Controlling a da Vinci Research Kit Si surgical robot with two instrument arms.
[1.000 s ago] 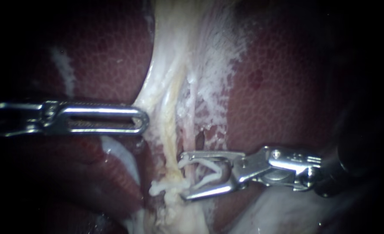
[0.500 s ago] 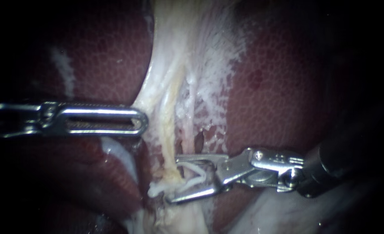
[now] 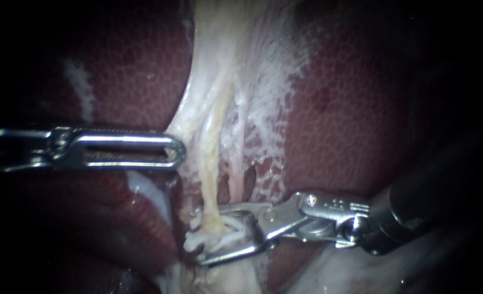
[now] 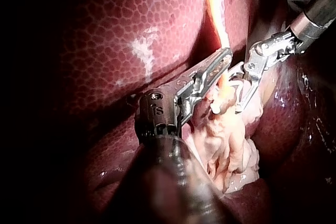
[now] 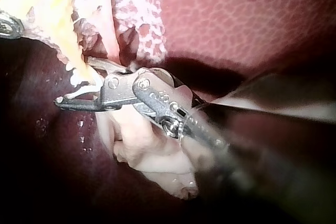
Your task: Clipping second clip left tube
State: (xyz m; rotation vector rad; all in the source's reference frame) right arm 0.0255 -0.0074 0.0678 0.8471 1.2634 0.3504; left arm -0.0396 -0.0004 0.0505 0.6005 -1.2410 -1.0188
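Left tube (image 3: 211, 177) lies inside the clip (image 3: 236, 225) held by the right tool (image 3: 197, 235).

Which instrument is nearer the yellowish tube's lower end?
Right. The right instrument, jaws holding a white clip, straddles the tube there. The left instrument sits higher up, at the edge of the pale tissue, left of the tube.

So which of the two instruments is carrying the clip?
The right instrument, entering from the right: a white clip is held between its jaws, at the yellowish tube. The left instrument, higher up beside the pale tissue, carries none.
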